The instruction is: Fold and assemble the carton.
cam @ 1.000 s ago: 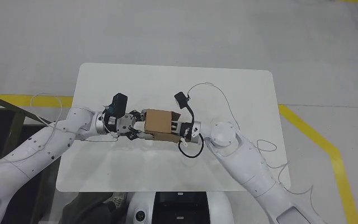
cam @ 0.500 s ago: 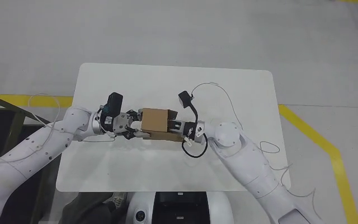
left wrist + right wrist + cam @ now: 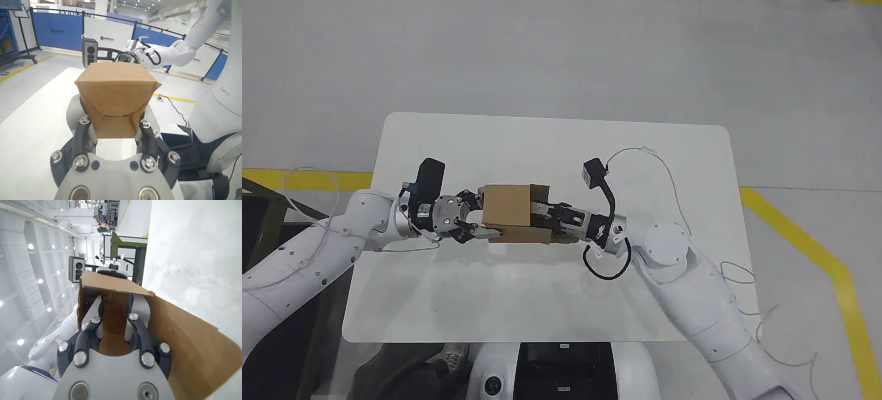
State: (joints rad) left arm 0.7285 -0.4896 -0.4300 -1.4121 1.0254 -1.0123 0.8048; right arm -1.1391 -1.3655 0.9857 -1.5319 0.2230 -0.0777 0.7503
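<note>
A brown carton (image 3: pixel 507 206) is held above the middle of the white table (image 3: pixel 662 150) between both arms. My left gripper (image 3: pixel 470 216) is shut on the carton's folded end (image 3: pixel 113 98); its fingers (image 3: pixel 75 106) clasp both sides of the carton's narrowed lower part. My right gripper (image 3: pixel 547 218) meets the carton from the opposite side. In the right wrist view its fingers (image 3: pixel 140 306) reach inside the carton's open end (image 3: pixel 117 287), slightly open, with the inner cardboard wall showing between them. A loose flap (image 3: pixel 189 336) spreads beside that gripper (image 3: pixel 115 300).
A thin white cable (image 3: pixel 642 165) loops over the table behind the right arm. Bare tabletop lies in front of and behind the carton. Yellow floor tape (image 3: pixel 802 235) runs past the table's right side.
The left gripper and the carton have shifted left and a little toward the table's back. The right arm has drawn back to the right.
</note>
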